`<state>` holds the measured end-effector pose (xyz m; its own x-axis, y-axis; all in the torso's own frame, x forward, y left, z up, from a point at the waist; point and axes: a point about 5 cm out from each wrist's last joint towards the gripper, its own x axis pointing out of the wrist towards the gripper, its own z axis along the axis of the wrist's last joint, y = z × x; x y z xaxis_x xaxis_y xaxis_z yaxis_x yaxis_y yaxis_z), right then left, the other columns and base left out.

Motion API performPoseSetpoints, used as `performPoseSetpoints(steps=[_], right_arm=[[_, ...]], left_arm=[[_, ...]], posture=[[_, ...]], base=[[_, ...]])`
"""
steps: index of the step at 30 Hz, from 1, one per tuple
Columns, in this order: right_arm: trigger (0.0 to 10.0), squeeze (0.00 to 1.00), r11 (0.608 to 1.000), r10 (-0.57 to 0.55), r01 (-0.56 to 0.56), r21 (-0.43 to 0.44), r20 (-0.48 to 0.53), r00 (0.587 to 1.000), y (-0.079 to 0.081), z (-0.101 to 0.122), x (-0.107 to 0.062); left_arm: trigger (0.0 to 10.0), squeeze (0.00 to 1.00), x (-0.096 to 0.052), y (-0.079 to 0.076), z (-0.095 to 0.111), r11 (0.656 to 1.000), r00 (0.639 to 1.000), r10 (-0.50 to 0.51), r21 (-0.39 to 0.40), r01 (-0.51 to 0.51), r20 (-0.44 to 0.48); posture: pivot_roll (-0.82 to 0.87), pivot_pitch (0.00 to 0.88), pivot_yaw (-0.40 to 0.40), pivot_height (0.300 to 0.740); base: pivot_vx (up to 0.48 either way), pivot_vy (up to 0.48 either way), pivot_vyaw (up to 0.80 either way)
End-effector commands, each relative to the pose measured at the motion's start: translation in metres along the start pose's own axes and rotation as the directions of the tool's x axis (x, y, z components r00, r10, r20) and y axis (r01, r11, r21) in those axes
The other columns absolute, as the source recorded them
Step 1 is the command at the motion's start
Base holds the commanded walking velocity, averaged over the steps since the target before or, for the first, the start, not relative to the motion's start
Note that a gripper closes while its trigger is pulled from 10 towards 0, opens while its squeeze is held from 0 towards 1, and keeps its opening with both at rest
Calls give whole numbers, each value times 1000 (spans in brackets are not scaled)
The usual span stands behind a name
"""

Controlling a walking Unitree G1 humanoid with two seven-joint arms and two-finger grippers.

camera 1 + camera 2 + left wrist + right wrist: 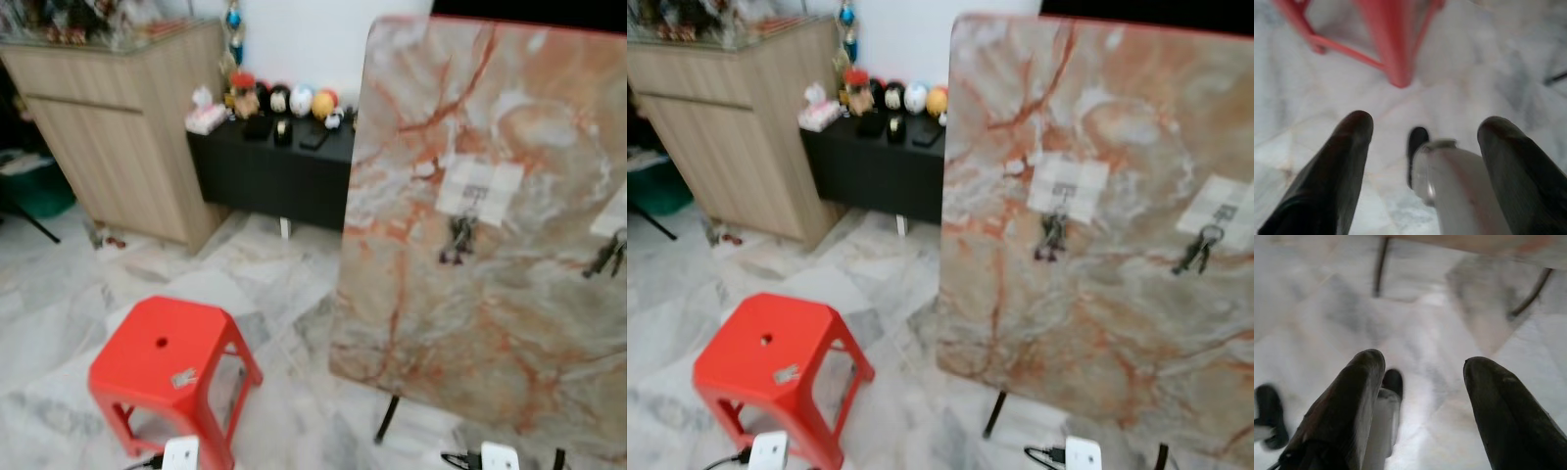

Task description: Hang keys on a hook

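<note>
Marble board [1097, 294] at 1 o'clock; key bunches [1051, 238] and [1196, 249] already hanging on hooks. Left gripper [1425, 142], right gripper [1422, 377]: fingers spread, empty, pointing at floor. Advice: locate unhung keys before approaching.

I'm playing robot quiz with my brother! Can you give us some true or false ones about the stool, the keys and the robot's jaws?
1. The stool is red. True.
2. Two bunches of keys hang on the marbled board. True; the second bunch hangs further to the robot's right.
3. The left gripper is holding keys. False: its jaws are open and empty, pointing at the floor.
4. The right gripper is shut. False: its jaws are apart, holding nothing.
5. The stool stands on the black cabinet. False: it stands on the floor.
</note>
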<state>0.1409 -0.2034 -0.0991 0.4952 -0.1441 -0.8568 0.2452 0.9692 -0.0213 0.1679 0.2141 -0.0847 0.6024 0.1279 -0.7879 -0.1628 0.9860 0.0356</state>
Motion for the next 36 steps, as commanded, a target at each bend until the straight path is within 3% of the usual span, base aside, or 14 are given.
performPoseSetpoints(steps=[1,36], right_arm=[[10000,0,1000,9,-9,-9,14,1000,2,5,1],[10000,0,1000,-13,13,23,39,999,-2,12,2]], left_arm=[[10000,0,-2,2,-7,1000,1000,7,0,-7,-22],[10000,0,0,2,-1,1000,1000,5,-4,-5,-8]], posture=[[60,0,-46,740],[64,0,-48,740]], base=[[0,416,0],[0,417,0]])
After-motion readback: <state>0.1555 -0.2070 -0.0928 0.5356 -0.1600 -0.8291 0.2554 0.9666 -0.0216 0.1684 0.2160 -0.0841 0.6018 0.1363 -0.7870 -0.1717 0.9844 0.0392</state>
